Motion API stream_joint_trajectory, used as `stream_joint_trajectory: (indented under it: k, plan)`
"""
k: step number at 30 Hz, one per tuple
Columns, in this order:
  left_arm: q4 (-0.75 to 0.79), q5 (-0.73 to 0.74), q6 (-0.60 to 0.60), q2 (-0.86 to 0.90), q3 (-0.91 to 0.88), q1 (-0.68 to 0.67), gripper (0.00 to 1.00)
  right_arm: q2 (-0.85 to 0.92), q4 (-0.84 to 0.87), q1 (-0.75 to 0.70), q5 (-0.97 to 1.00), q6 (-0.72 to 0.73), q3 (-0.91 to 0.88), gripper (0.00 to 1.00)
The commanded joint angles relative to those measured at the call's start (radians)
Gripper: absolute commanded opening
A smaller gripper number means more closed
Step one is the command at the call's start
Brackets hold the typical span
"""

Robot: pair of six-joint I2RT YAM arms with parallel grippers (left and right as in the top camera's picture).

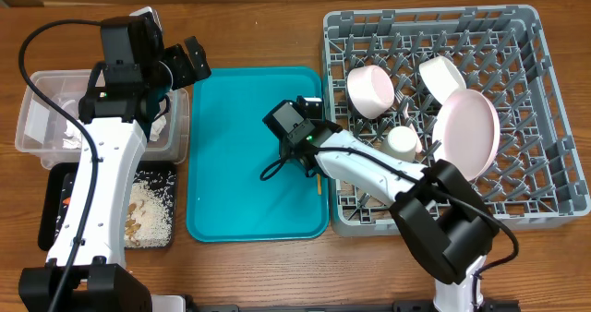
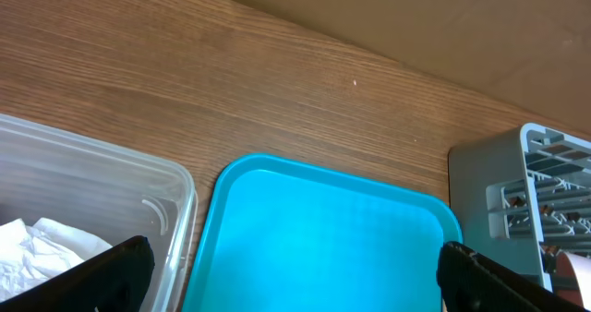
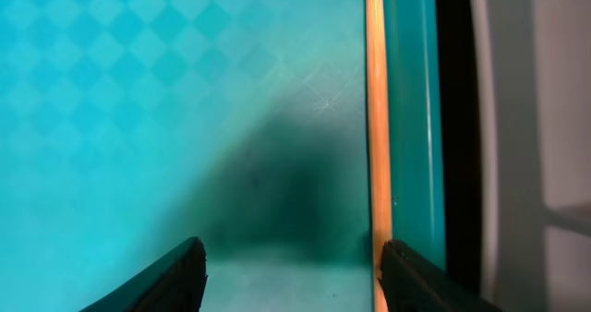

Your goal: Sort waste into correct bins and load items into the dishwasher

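The left end effector (image 1: pixel 187 65) hangs above the tabletop (image 1: pixel 259 26) at the far left corner of the teal tray (image 1: pixel 240 192). Its fingers are spread wide with nothing between them. Its wrist view looks down on the far rim of the tray, a corner of the clear tub (image 2: pixel 175 197) and a corner of the grey dish rack (image 2: pixel 480 178).

The right end effector (image 3: pixel 291 280) is low over the right side of the teal tray, with its fingers (image 3: pixel 185 275) parted and gripping nothing. The thin wooden stick (image 3: pixel 376 118) lies flat on the tray floor, running along the inside of the right rim. It sits just beside the inner face of the right-hand finger. Whether stick and finger touch, I cannot tell.

On the left of the tabletop, the clear tub holds crumpled white napkins (image 1: pixel 69 132). Just nearer than it, the black tray (image 1: pixel 55 229) holds pale crumbly scraps (image 1: pixel 152 210) and a small orange-red piece (image 1: pixel 69 201).

On the right, the dish rack carries the pale pink plate (image 1: pixel 466 132) leaning on edge, and two bowls (image 1: pixel 369 90) (image 1: pixel 441 72) tilted among the pegs toward the far side. A white cup (image 1: pixel 402 141) stands between the plate and the rack's left wall.
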Motion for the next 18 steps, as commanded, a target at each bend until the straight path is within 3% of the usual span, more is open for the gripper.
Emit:
stream_joint_trajectory:
  k: [1, 7, 12, 18]
  plan:
    - [0.003, -0.006, -0.018, -0.015, 0.019, -0.002, 1.00, 0.041, 0.019, -0.005, 0.006, 0.018, -0.012, 0.60]
    - [0.003, -0.005, -0.018, -0.015, 0.019, -0.002, 1.00, 0.069, 0.044, -0.016, 0.018, 0.009, -0.012, 0.56]
    - [0.003, -0.006, -0.018, -0.015, 0.019, -0.003, 1.00, 0.069, 0.072, -0.014, -0.029, -0.079, -0.012, 0.64]
    - [0.003, -0.006, -0.018, -0.015, 0.019, -0.003, 1.00, 0.067, 0.049, 0.010, -0.022, -0.143, 0.023, 0.64]
